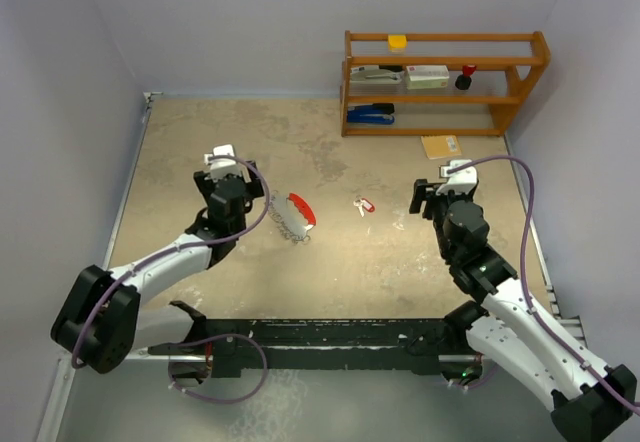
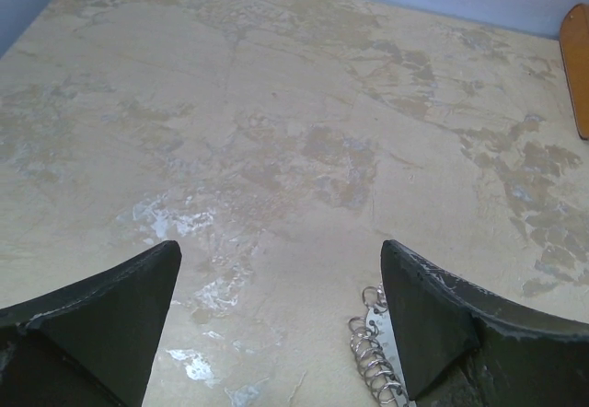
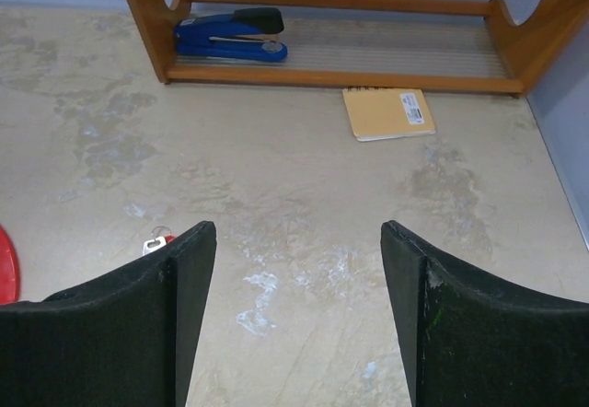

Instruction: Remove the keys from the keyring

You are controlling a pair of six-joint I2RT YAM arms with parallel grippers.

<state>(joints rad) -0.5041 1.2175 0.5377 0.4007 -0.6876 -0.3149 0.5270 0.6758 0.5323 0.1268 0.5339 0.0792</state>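
A red-handled metal tool with a row of small silvery rings lies on the table just right of my left gripper (image 1: 222, 162). Its rings (image 2: 373, 352) show in the left wrist view against the inside of the right finger (image 2: 442, 324). The left gripper (image 2: 281, 329) is open and empty. The keyring, with silvery keys and a red tag (image 1: 363, 204), lies mid-table, left of my right gripper (image 1: 445, 184). In the right wrist view the keyring (image 3: 156, 240) peeks out beside the left finger (image 3: 179, 306). The right gripper (image 3: 299, 319) is open and empty.
A wooden shelf (image 1: 445, 82) stands at the back right holding a blue stapler (image 3: 230, 34), boxes and a dark red-topped knob (image 1: 466, 76). A tan notebook (image 3: 387, 112) lies in front of it. Walls close in the left, back and right.
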